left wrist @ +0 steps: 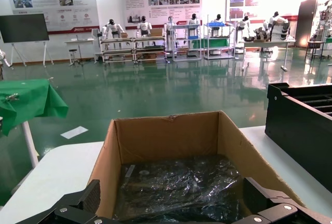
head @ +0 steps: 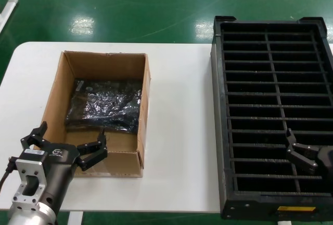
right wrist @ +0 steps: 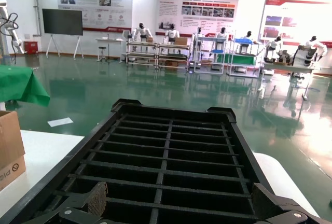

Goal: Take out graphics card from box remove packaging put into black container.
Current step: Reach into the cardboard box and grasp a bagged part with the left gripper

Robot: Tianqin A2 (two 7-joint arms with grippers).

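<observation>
The brown cardboard box (head: pixel 54 89) stands open on the left of the white table. The crinkled, shiny packaging (head: pixel 104 105) lies flat on its floor. The graphics card is not visible apart from the bag. My left gripper (head: pixel 72 134) is open at the box's near wall, above the rim. In the left wrist view the left gripper (left wrist: pixel 174 198) spans the packaging (left wrist: pixel 176 187) inside the box (left wrist: pixel 166 136). The black container (head: pixel 216 131) stands on the right. My right gripper (head: pixel 296 149) hovers open and empty over its near slots, as the right wrist view (right wrist: pixel 179 203) shows.
The white table (head: pixel 179 131) has a bare strip between box and container. A yellow label (head: pixel 296 209) sits on the container's near rim. The container's wall (left wrist: pixel 295 125) rises close to the right of the box. Green floor lies beyond the table's far edge.
</observation>
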